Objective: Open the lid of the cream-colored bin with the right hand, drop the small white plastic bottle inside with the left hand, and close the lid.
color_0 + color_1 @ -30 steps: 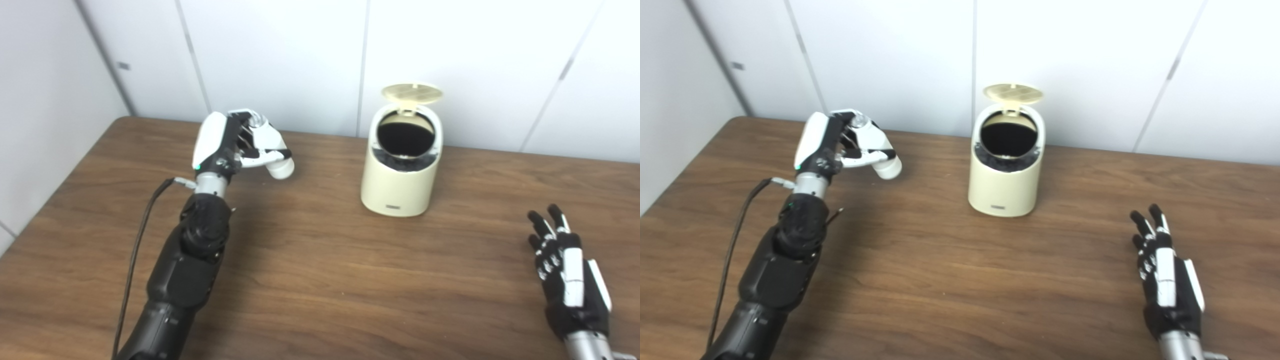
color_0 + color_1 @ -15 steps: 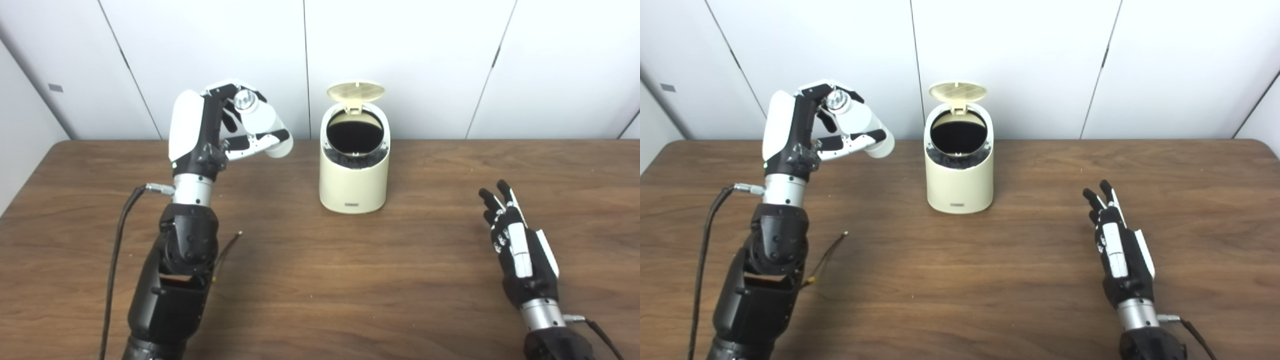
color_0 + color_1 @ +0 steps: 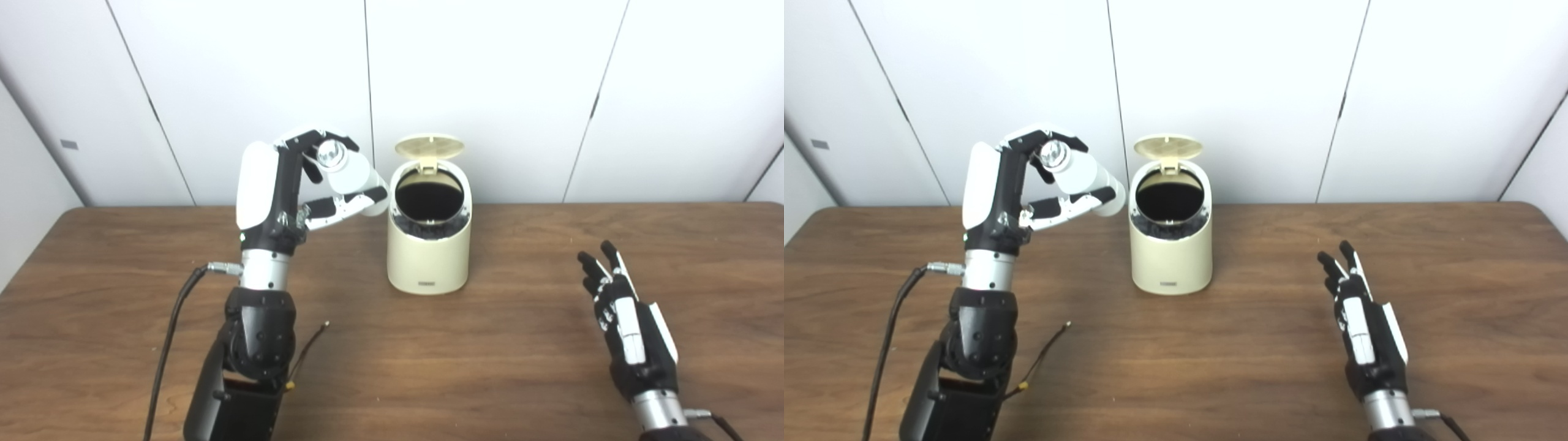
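The cream-colored bin (image 3: 429, 257) stands on the wooden table (image 3: 392, 361) near the back wall, its round lid (image 3: 429, 146) tipped up and the dark inside showing. My left hand (image 3: 288, 184) is raised just left of the bin's mouth, shut on the small white plastic bottle (image 3: 352, 174), which lies tilted with its silver cap toward me and its base almost at the bin's rim. Over at the right, my right hand (image 3: 625, 312) rests open low over the table, fingers straight and pointing away, holding nothing.
White wall panels (image 3: 490, 92) close off the far side right behind the bin. A black cable (image 3: 174, 318) runs from the left wrist down off the picture, and a thin loose wire (image 3: 309, 343) hangs by the left forearm.
The camera has shifted between frames. My left hand has carried the bottle up and to the right, from well left of the bin to beside its mouth. The right hand stays put, open.
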